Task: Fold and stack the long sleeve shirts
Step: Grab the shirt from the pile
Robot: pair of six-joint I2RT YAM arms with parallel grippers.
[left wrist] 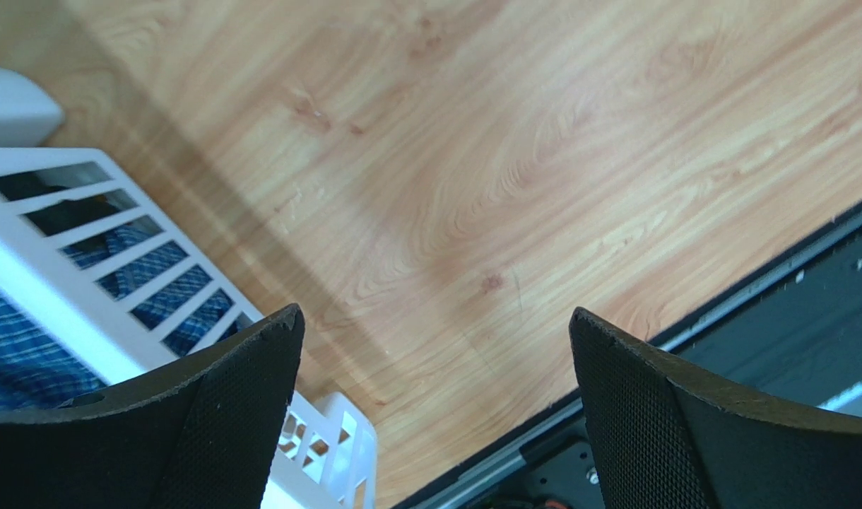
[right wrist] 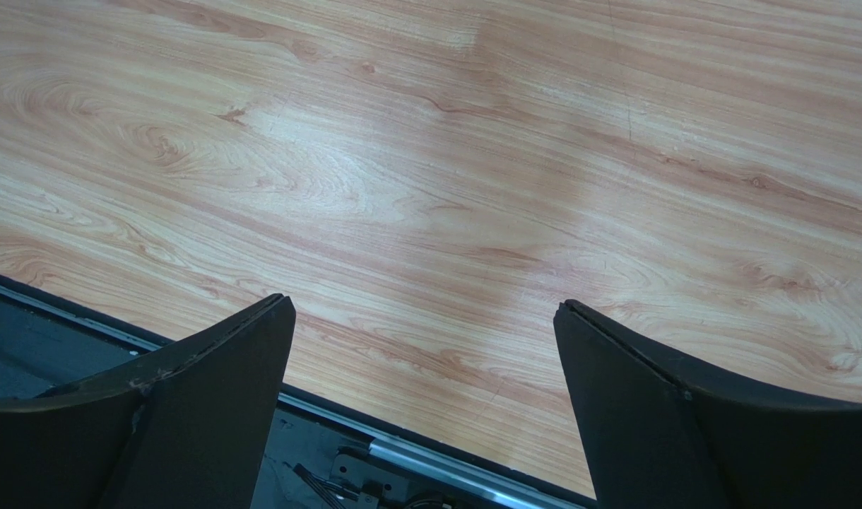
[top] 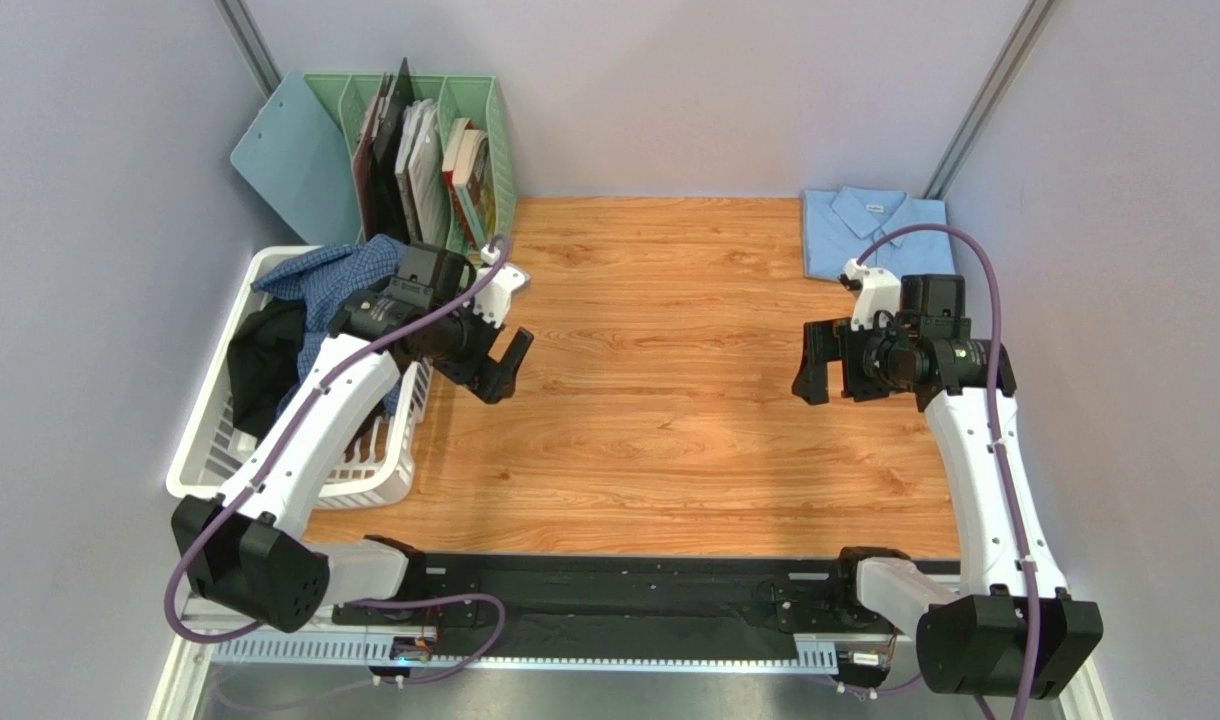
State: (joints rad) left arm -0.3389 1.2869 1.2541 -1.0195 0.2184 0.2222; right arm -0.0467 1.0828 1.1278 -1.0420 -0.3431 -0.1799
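White basket (top: 199,450) holds checked shirt (top: 323,278); left end effector (left wrist: 435,323), right end effector (right wrist: 425,305) spread wide.

Checked shirt (top: 320,276) heaped in basket (top: 364,477); pale-blue shirt (top: 867,225) seemingly folded, far right.

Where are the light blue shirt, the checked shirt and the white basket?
light blue shirt (top: 867,225), top view, on its folded front.
checked shirt (top: 319,279), top view, on its crumpled cloth.
white basket (top: 199,450), top view, on its left wall.
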